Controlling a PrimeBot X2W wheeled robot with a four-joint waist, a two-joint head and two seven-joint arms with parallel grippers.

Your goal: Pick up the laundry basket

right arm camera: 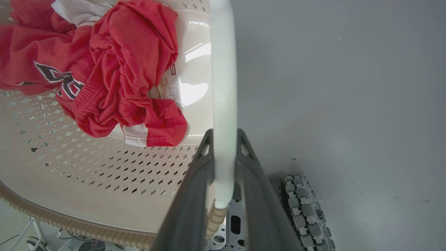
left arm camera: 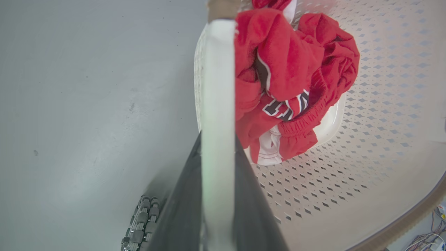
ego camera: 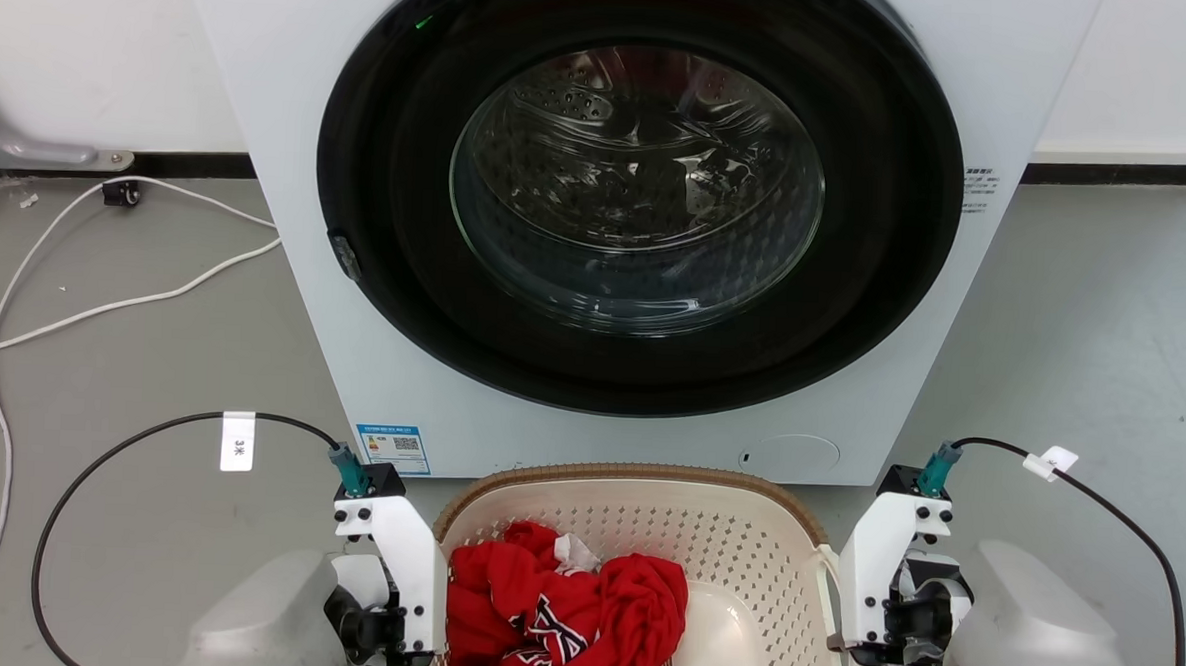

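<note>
The cream laundry basket, with perforated walls and a brown woven-look rim, sits low in the head view just in front of the washing machine. Crumpled red clothes lie inside it. My left gripper is at its left side and my right gripper at its right side. In the left wrist view, the left gripper is shut on the basket's white loop handle. In the right wrist view, the right gripper is shut on the other white handle. The left gripper's fingertips are hidden in the head view.
A white front-loading washing machine with a dark round door stands close behind the basket. A white cable trails over the grey floor at the left. My base's roller wheels show below the basket.
</note>
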